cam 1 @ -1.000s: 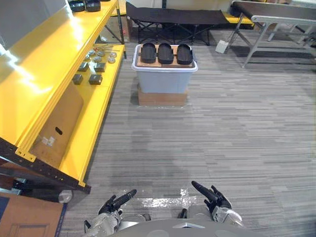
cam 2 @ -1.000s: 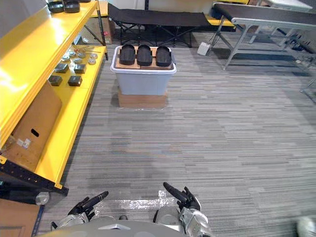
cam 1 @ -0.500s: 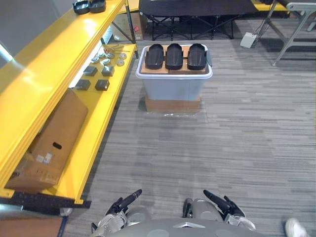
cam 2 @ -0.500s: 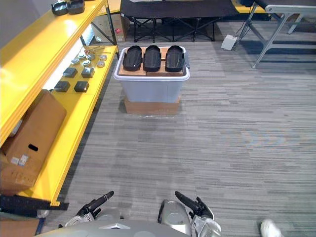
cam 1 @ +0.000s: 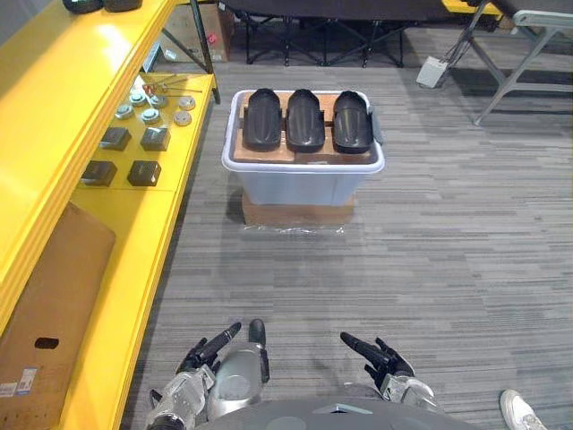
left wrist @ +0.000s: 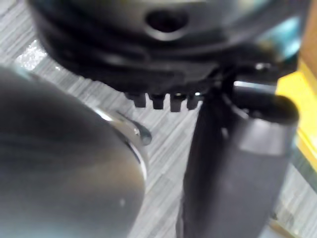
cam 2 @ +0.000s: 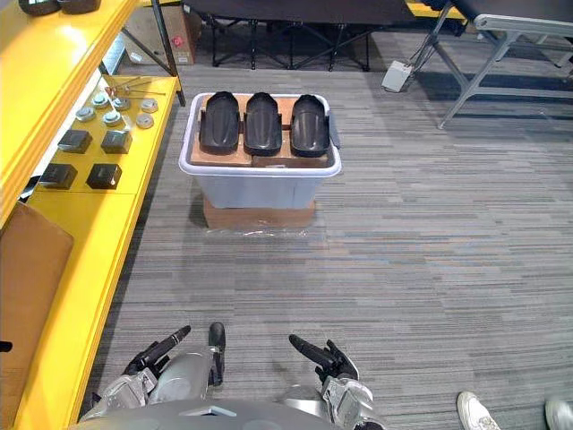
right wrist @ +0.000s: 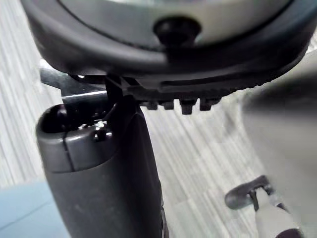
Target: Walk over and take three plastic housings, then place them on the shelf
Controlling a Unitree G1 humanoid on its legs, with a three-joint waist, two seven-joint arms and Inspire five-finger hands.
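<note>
Plastic housings, three black shells side by side, lie on a brown board across the top of a pale bin. They are straight ahead of both hands and well beyond their reach. The bin stands on a flat cardboard box on the carpet.

Compared with a second ago, the bin sits closer to the hands. The things themselves have not moved; the robot has walked up to them.

The left robot hand and the right robot hand hang low, fingers stretched forward and loose, holding nothing. The yellow shelf runs along beyond the left robot hand, with small dark blocks on it further ahead.

I reckon most of the approach is done, with some walking left before the first reach.
</note>
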